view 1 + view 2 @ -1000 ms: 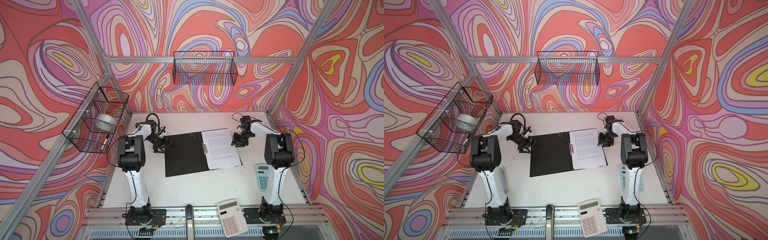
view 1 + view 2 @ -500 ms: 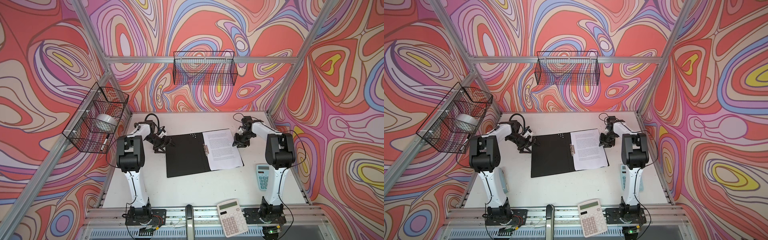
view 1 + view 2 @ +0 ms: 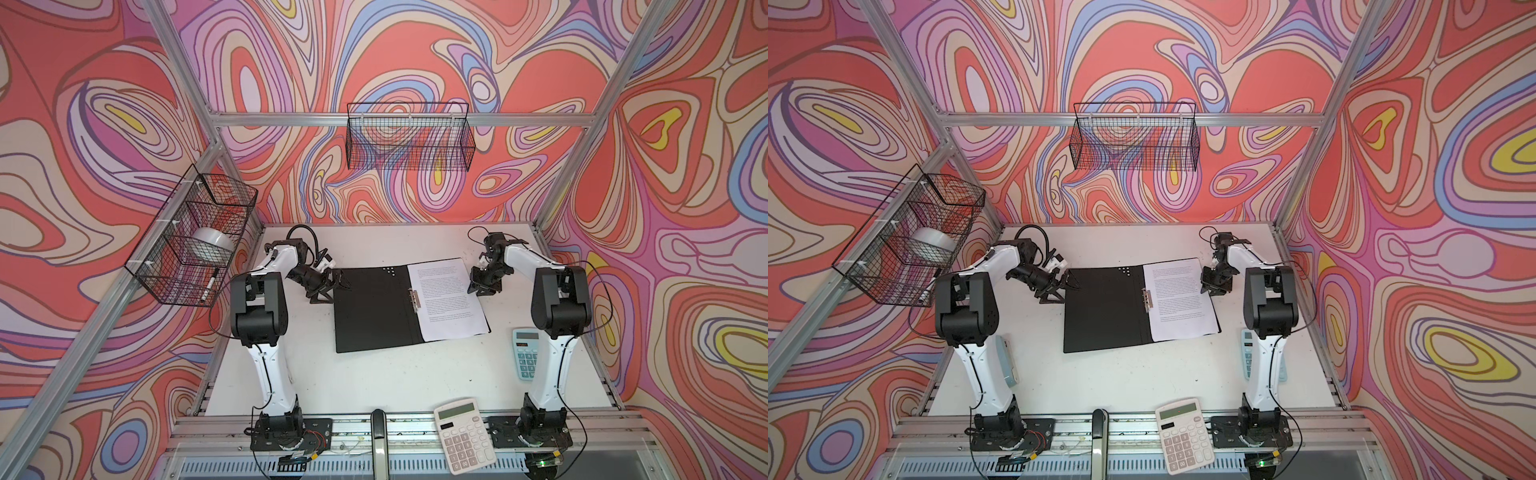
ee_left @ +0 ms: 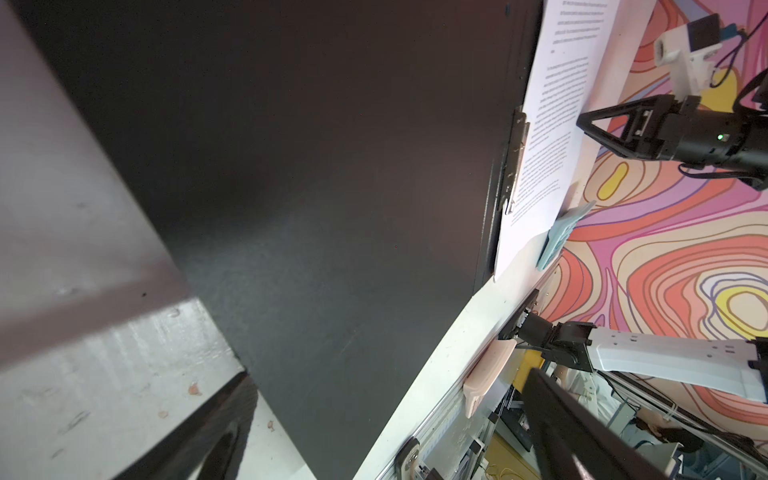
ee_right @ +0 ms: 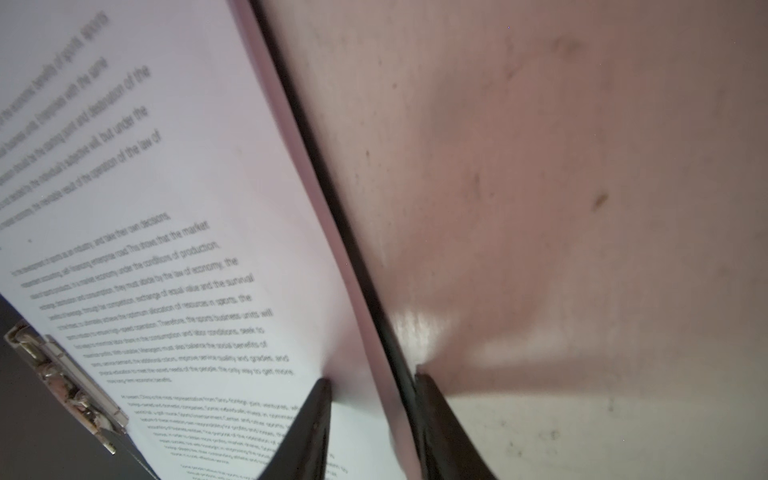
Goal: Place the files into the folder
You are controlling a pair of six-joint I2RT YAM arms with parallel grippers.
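Top views: we see the folder (image 3: 374, 311) open on the counter (image 3: 374, 382), the files (image 3: 449, 299) inside; left claw (image 3: 334, 291) wide, right claw (image 3: 478, 288) narrow astride its edge — grip unclear. White calculator (image 3: 464, 436) near; wire basket (image 3: 166, 286) holds tape (image 3: 212, 245).

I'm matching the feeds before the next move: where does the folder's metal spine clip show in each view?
Top view: metal spine clip on the middle fold of the open folder, mid-table.
Top view: the same fold, clip.
Left wrist: a steel strip between the black cover and the paper.
Right wrist: close up, at the paper's inner edge.
Shared landmark: the printed sheets beside the clip, seen in all four views.
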